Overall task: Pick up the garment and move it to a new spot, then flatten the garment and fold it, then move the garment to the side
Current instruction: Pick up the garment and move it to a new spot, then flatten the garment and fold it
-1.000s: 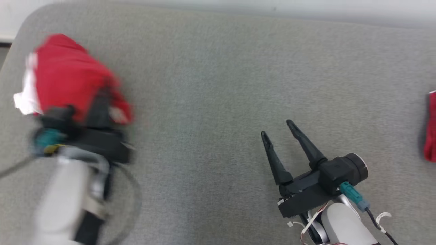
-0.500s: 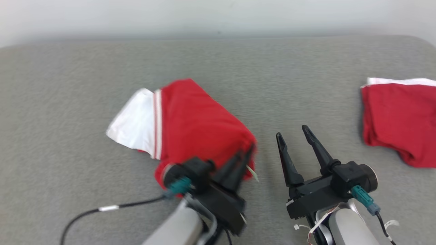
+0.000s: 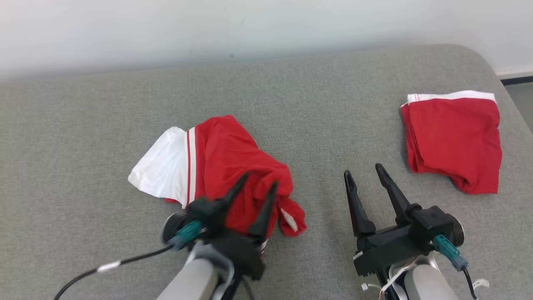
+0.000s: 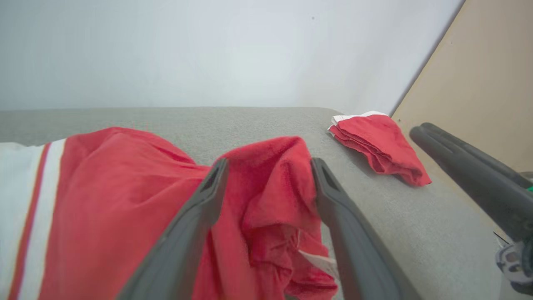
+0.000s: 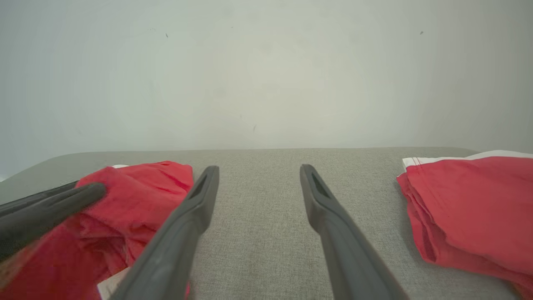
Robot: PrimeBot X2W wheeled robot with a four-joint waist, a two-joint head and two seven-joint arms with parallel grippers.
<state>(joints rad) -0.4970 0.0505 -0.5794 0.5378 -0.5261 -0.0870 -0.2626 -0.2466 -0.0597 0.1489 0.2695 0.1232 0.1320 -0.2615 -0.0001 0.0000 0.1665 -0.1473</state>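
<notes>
- Step in hand, as I judge it: the move to a new spot looks finished, for the garment (image 3: 225,166) lies crumpled on the grey counter (image 3: 312,104), well to the left of the folded pile (image 3: 454,137) of red cloth; flattening has not yet begun
- The garment is a red heap with its white waistband (image 3: 162,175) on the side away from the folded pile, and a rumpled ridge and a loose flap on the side towards it
- Next move, as I judge it: each gripper needs a separate edge or corner, so that the cloth can be drawn out flat; the ridge must be pulled apart, not pressed down, or creases will stay in
- Left gripper (image 3: 260,180): jaws spread wide over the garment's near edge, far left of the folded pile; the raised ridge stands between its fingers (image 4: 195,216) and brushes them, but nothing is pinched
- Right gripper (image 3: 362,169): jaws wide apart and holding nothing, over bare counter between the garment and the folded pile, touching neither
</notes>
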